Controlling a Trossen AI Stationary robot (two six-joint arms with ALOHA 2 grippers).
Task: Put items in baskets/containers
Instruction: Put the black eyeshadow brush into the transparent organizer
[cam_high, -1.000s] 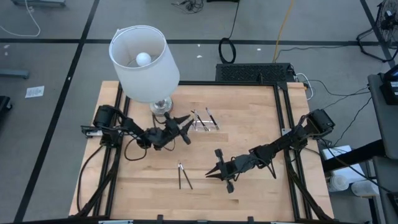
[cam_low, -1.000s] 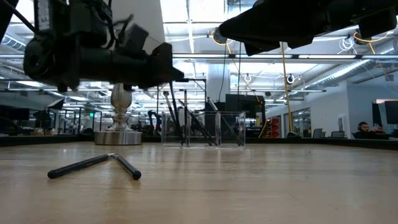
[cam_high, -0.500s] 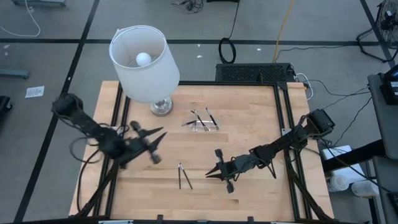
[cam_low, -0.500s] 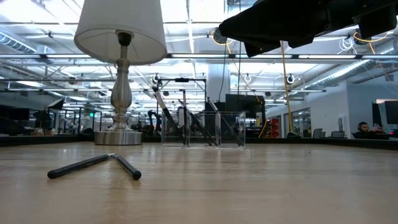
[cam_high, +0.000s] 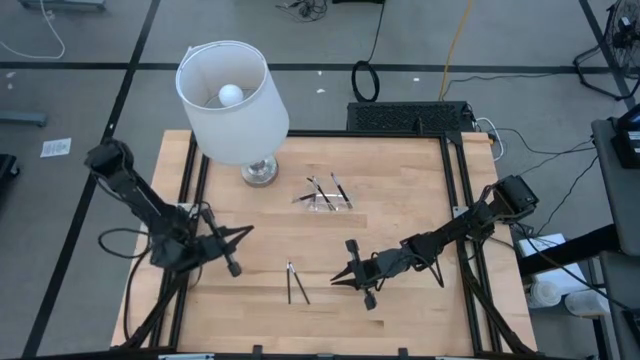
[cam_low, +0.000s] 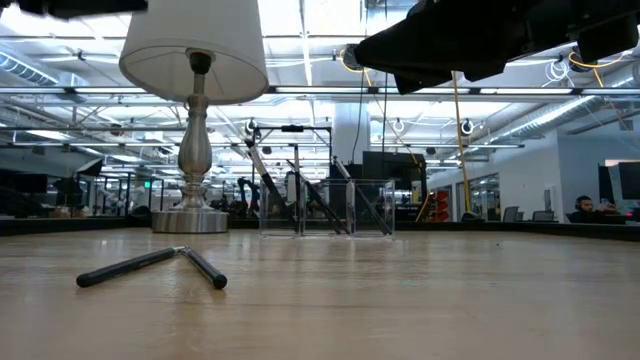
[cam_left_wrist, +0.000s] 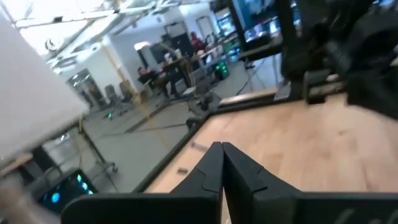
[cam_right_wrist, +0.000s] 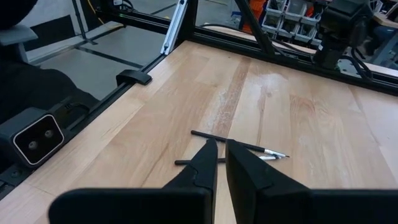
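Thin dark sticks with pale tips are seen. Two loose sticks (cam_high: 295, 283), crossed in a narrow V, lie low and centre in the high view. About four more lean inside one clear tray (cam_high: 322, 196) just above centre. One lamp (cam_high: 233, 100) stands upper left. The left gripper (cam_high: 235, 254), fingers pressed together, and the right gripper (cam_high: 343, 279), nearly closed, are both seen empty.
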